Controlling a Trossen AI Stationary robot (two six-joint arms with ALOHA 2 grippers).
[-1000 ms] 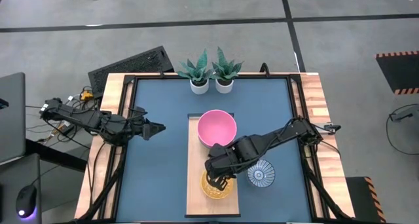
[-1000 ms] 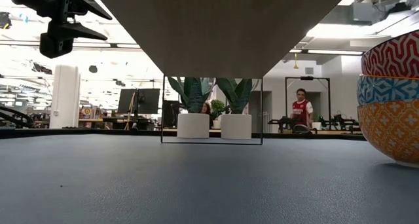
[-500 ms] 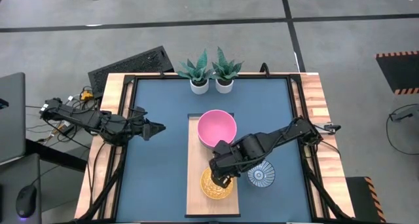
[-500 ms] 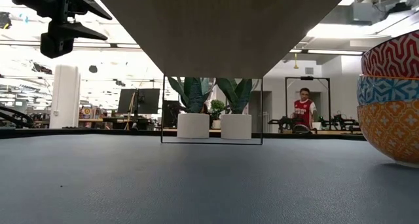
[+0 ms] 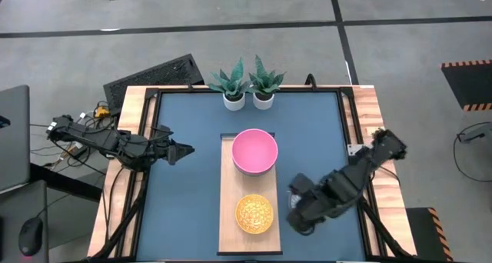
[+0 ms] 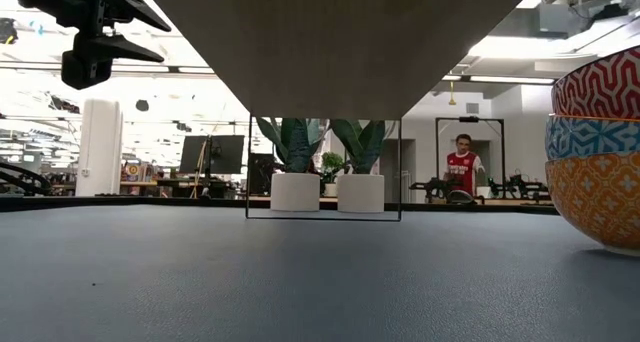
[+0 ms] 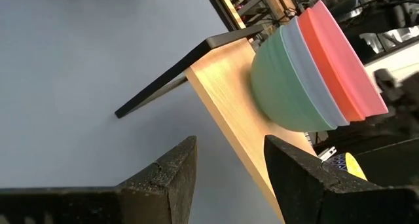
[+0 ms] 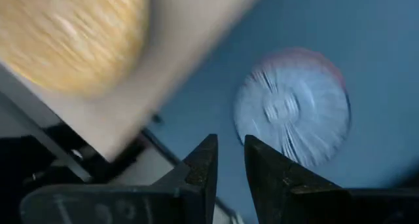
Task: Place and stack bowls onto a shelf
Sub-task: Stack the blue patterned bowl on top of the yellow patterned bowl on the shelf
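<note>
Risk sits with the right gripper (image 5: 301,217), empty jaws narrowly apart above the blue bowl (image 8: 292,107) on the surface beside the shelf (image 5: 227,217): an off-centre descent could knock it away. Yellow bowl (image 5: 254,214) and pink stack (image 5: 254,151) sit shelved. Left gripper (image 5: 183,150) waits, jaws apart.

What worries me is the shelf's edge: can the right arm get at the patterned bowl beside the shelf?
Probably yes. The right claw hangs open above the patterned bowl, which sits on the tabletop apart from the shelf, with nothing between claw and bowl.
</note>
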